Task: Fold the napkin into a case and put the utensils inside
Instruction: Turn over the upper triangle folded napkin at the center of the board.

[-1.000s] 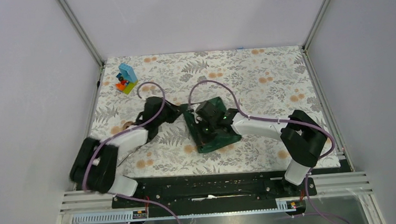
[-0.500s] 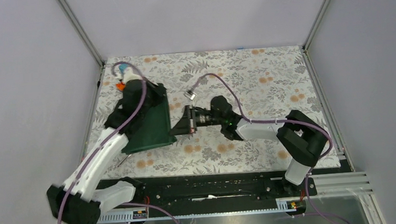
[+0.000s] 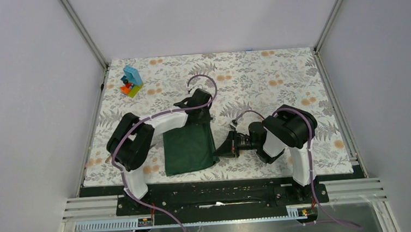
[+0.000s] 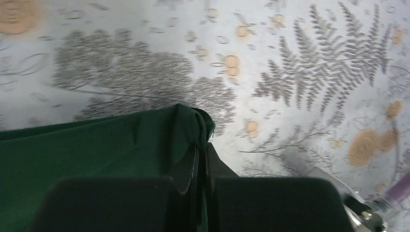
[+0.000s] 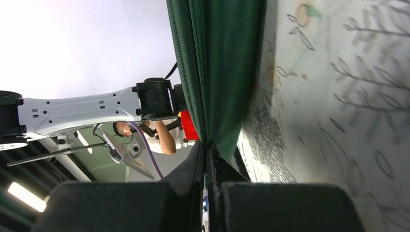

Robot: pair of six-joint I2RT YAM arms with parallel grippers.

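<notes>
Dark green napkin, folded: far edge hidden under left gripper, clamped on it; right gripper pinches its right corner (murky from above).

overhead view: bright, even, diffuse light; faint shadows; sharp. left wrist view: floral surface smeared by blur, left gripper out of focus. right wrist view: upper left washed out white.

Green napkin edge (several layers) tight between jaws, beside floral covering
</notes>
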